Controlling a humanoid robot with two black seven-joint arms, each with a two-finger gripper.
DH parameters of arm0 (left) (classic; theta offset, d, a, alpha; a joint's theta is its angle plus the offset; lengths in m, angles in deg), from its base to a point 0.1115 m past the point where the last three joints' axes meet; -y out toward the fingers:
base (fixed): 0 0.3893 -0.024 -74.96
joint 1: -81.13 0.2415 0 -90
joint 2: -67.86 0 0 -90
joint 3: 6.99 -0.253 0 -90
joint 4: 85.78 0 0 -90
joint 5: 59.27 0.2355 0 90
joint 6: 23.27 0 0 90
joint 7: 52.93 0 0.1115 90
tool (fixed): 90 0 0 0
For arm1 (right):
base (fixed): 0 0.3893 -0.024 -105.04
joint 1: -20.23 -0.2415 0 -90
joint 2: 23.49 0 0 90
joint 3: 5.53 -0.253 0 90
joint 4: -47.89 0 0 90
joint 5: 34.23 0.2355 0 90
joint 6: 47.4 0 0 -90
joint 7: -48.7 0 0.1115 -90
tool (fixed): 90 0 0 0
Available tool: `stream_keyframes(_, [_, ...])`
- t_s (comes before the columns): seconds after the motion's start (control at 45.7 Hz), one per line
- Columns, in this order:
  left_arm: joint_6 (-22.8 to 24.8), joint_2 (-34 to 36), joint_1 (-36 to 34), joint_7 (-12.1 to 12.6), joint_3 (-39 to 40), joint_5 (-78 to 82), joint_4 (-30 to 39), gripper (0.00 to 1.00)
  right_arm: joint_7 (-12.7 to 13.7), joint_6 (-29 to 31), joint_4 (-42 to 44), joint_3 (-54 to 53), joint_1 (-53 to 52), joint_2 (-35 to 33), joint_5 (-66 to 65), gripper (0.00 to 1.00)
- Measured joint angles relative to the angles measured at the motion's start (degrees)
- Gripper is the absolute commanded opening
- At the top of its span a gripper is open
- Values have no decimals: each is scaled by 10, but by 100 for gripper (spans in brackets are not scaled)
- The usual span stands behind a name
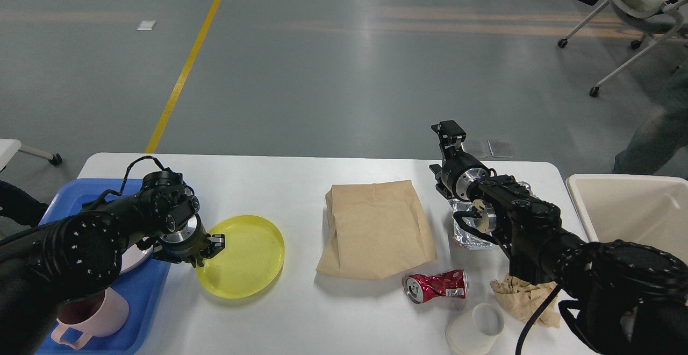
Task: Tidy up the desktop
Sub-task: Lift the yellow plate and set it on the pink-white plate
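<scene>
1. the desktop is a wide white tabletop filling the lower part of the view.
2. on it lie a yellow plate, a brown paper bag, a crushed red can, a white cup standing on its end, crumpled foil and crumpled brown paper.
3. the left gripper is closed on the yellow plate's left rim, beside the blue tray holding a pink mug.
4. the right gripper is raised above the far edge; its fingers are open.
5. a cream bin stands at the right.

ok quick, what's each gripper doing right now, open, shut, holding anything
Left gripper: closed on the rim of the yellow plate, which lies on the desktop.
Right gripper: raised above the desktop, open, holding nothing.
</scene>
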Motion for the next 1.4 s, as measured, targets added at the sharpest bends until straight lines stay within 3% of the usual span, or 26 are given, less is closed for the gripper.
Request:
stream_keyframes(0.306, [31,9,-52,10,0,0,0,0,0,0,0,0,0,0,0,100])
stream_keyframes(0.634, [106,73,-132,10,9,0,1,0,0,0,0,0,0,0,0,100])
stream_keyframes(0.831, [120,131,-154,10,12,0,0,0,0,0,0,0,0,0,0,100])
stream_keyframes(1.093, [121,234,-128,9,13,0,-18,0,0,0,0,0,0,0,0,100])
stream_keyframes(1.399, [121,240,-45,10,20,0,-100,0,0,0,0,0,0,0,0,100])
